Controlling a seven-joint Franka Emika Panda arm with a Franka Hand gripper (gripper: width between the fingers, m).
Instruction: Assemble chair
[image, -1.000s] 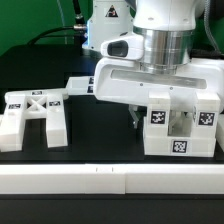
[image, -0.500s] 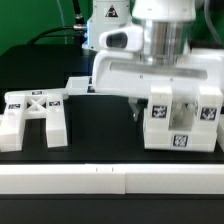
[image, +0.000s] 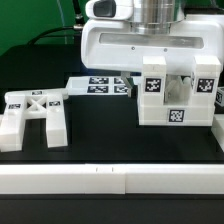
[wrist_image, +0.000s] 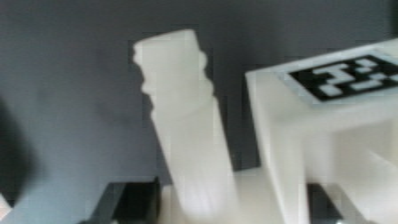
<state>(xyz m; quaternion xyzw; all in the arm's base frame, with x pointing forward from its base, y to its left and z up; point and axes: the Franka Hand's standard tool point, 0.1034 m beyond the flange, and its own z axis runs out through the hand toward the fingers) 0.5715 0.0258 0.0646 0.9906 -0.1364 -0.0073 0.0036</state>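
The chair lies in two pieces. An X-braced frame (image: 35, 115) with two thick legs rests on the black table at the exterior view's left. At that view's right, a tagged white seat block (image: 175, 100) hangs just above the table under my gripper (image: 160, 85). In the wrist view, a ridged white leg (wrist_image: 187, 110) runs out from between the dark fingers (wrist_image: 128, 200), with the tagged seat block (wrist_image: 329, 140) right beside it. My gripper (wrist_image: 228, 205) is shut on the seat block's left upright. The fingertips show on both sides of this upright in the exterior view.
The marker board (image: 98, 85) lies flat on the table behind the gap between the two chair pieces. A white ledge (image: 110, 178) runs along the table's front edge. The robot's white base (image: 110, 10) stands at the back.
My gripper has risen, carrying the seat block with it. More of the marker board now shows. The X-braced frame has not moved.
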